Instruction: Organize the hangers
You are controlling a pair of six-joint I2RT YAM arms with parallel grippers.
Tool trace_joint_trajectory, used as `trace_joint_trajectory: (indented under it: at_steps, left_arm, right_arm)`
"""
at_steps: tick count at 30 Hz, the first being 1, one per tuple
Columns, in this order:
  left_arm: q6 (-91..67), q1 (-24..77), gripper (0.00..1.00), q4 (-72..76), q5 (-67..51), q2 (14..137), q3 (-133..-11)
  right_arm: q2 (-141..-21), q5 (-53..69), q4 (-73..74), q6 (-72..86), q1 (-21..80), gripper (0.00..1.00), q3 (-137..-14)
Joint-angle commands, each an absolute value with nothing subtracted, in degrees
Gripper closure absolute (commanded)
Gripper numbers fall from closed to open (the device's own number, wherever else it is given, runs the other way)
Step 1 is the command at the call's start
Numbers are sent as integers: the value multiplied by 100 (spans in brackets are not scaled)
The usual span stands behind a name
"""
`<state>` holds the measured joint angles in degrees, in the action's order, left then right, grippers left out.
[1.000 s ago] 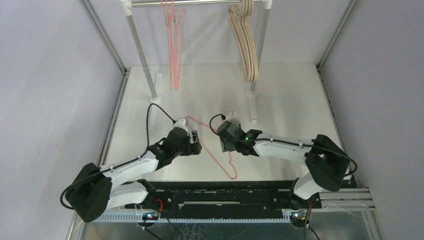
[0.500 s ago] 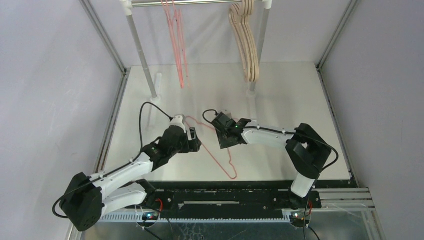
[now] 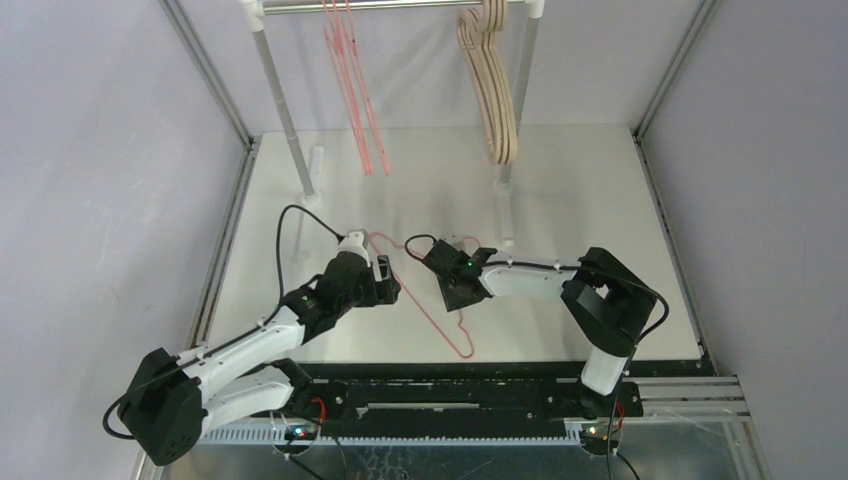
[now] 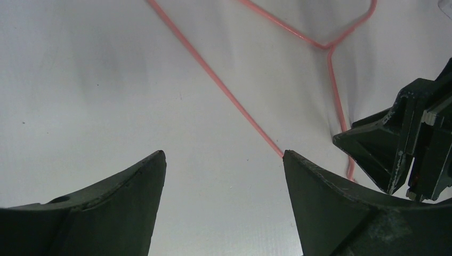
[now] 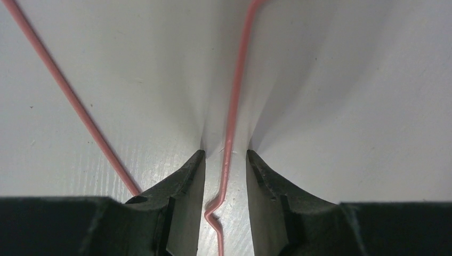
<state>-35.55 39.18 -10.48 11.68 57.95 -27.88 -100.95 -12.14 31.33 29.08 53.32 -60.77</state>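
Note:
One pink wire hanger (image 3: 432,320) lies flat on the white table between both arms. My right gripper (image 3: 458,300) points down at it. In the right wrist view its fingers (image 5: 184,181) straddle a kinked stretch of the hanger's wire (image 5: 237,80), with a small gap on each side, so the right gripper (image 5: 225,153) is open. My left gripper (image 3: 390,285) hovers low just left of the hanger. It is wide open and empty (image 4: 224,154), and the wire (image 4: 234,104) runs past its right fingertip. More pink hangers (image 3: 352,90) and beige hangers (image 3: 497,90) hang on the rail.
The silver rail (image 3: 400,5) crosses the back on two posts (image 3: 285,120) with white feet (image 3: 505,215). Metal frame uprights (image 3: 215,80) and grey walls close in the left and right sides. My right gripper's dark body (image 4: 410,138) shows at the right of the left wrist view.
My right gripper has come down over the lying hanger and narrowed its jaws round the wire. The hanging pink hangers have swung right. The left arm has shifted slightly.

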Motion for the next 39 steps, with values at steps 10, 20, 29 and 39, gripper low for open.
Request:
trace_joint_trajectory:
  at_steps: [10,20,29,39]
  left_arm:
    - [-3515,3894,15,-999,1256,5726,-2853]
    - [-3515,3894,15,-1160,1343,5565,-2845]
    - [-3592,3894,17,-1006,1229,5762,-2781]
    - [-3601,3894,17,-575,1046,6267,-2912]
  right_arm:
    - [-10148,-1313,2727,3380,5533,70,-5434]
    - [-10492,-1465,2597,3445,5559,100,-5327]
    - [-9592,-2151,2572,3120,5671,100,-5309]
    - [-8770,-2321,2385,2852,5877,100,-5187]
